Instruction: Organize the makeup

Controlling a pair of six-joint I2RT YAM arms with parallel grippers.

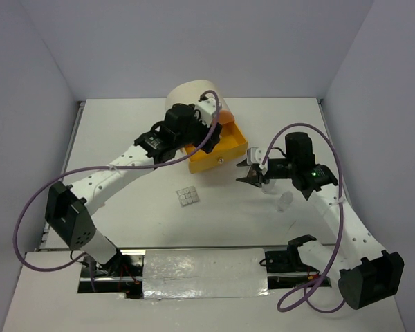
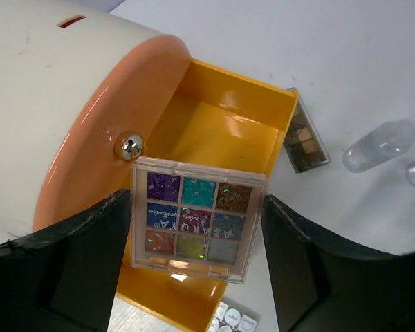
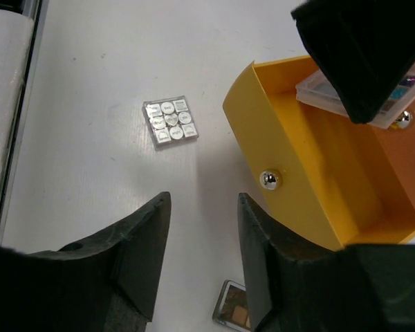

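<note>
Left gripper clamped on a square glitter palette above the open yellow drawer. Right gripper parted, empty, over the table; brown palette cut off by the frame's lower edge.

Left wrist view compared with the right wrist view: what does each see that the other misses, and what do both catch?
Only the left wrist view shows two clear bottles and the cream cylinder. Only the right wrist view shows the knob on the front of the yellow drawer. Both show that open drawer, the colourful palette over it, the grey-white palette and the brown palette.
</note>
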